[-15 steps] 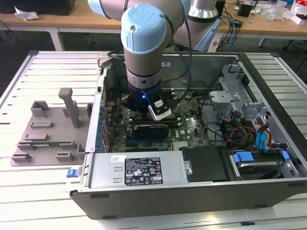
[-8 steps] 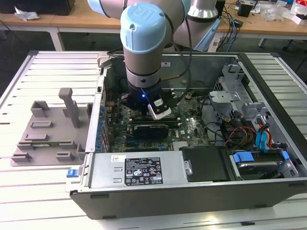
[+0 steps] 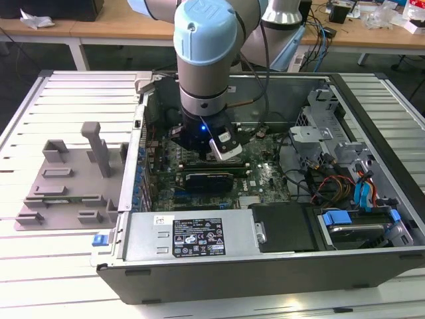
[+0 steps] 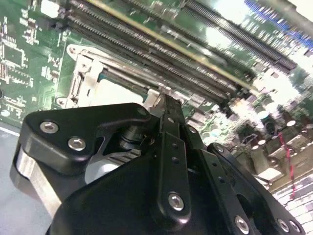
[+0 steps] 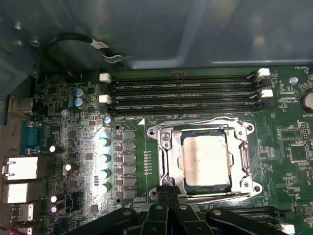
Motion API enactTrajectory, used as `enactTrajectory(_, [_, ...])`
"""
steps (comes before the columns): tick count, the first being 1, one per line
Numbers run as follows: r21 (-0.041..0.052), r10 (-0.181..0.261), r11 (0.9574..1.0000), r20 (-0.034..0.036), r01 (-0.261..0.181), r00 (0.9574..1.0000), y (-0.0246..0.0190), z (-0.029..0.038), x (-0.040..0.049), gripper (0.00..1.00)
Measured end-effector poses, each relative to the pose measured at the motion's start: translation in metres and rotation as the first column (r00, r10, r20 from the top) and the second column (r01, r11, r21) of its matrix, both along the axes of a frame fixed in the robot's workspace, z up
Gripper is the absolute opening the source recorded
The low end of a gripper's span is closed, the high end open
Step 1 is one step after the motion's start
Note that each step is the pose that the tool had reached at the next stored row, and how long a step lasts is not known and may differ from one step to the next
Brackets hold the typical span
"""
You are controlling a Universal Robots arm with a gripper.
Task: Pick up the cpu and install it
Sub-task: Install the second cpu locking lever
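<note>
Hovers low inside the open sheet-metal computer case [image 3: 265, 266], on the end of the pale, blue-capped arm [image 3: 204, 40]. In the first wrist view, matte black gripper [image 5: 164, 193] drawn narrow: bolted linkage fingers [image 5: 157, 215] meeting tip to tip with nothing between them, just beside one edge of the socket frame [image 5: 166, 147]. Within that shiny stamped-steel frame, the cpu [image 5: 204, 159]: a thin flat square, dull silver-grey top with a pale smeared patch, lying level in the socket. Beyond it, long black ribbed memory slots [image 5: 186, 93] with white end clips. Off to one side, a row of round metal-topped capacitors [image 5: 103, 156] on the green motherboard [image 5: 73, 137]. On the slatted metal table [image 3: 40, 266], at the exterior view's left, a grey plastic fixture tray [image 3: 66, 186] with blocky upright ribs.
</note>
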State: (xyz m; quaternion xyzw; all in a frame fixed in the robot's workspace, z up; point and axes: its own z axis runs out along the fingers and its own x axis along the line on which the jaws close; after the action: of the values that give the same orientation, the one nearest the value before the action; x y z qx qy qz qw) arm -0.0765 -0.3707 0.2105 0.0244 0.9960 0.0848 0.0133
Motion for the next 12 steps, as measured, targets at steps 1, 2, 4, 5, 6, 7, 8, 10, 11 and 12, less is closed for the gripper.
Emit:
enactTrajectory(1, [-0.0054,0.000,1.0000,-0.0001,0.000,1.0000,0.0055,0.0000,0.0018,0.11])
enactTrajectory(2, [-0.0109,0.000,0.9999,-0.0002,0.000,1.0000,0.0108,0.0000,0.0038,0.11])
enactTrajectory(4, [-0.0282,0.000,0.9996,-0.0026,0.000,1.0000,0.0182,0.0000,0.0134,0.11])
enactTrajectory(5, [-0.0331,0.000,0.9995,-0.0064,0.000,1.0000,0.0191,0.0000,0.0203,0.11])
enactTrajectory(6, [-0.0365,0.000,0.9993,-0.0095,-0.001,1.0000,0.0199,0.0000,0.0258,0.11])
enactTrajectory(7, [-0.0396,0.000,0.9992,-0.0130,0.000,0.9999,0.0211,0.0000,0.0323,0.11])
enactTrajectory(8, [-0.0400,0.000,0.9992,-0.0137,-0.001,0.9999,0.0223,0.0001,0.0350,0.11])
enactTrajectory(10, [-0.0403,0.000,0.9992,-0.0137,-0.001,0.9999,0.0243,0.0044,0.0355,0.11])
enactTrajectory(11, [-0.0407,0.000,0.9992,-0.0138,-0.001,0.9999,0.0247,0.0068,0.0357,0.11])
enactTrajectory(12, [-0.0416,0.000,0.9991,-0.0137,0.000,0.9999,0.0254,0.0121,0.0359,0.11])
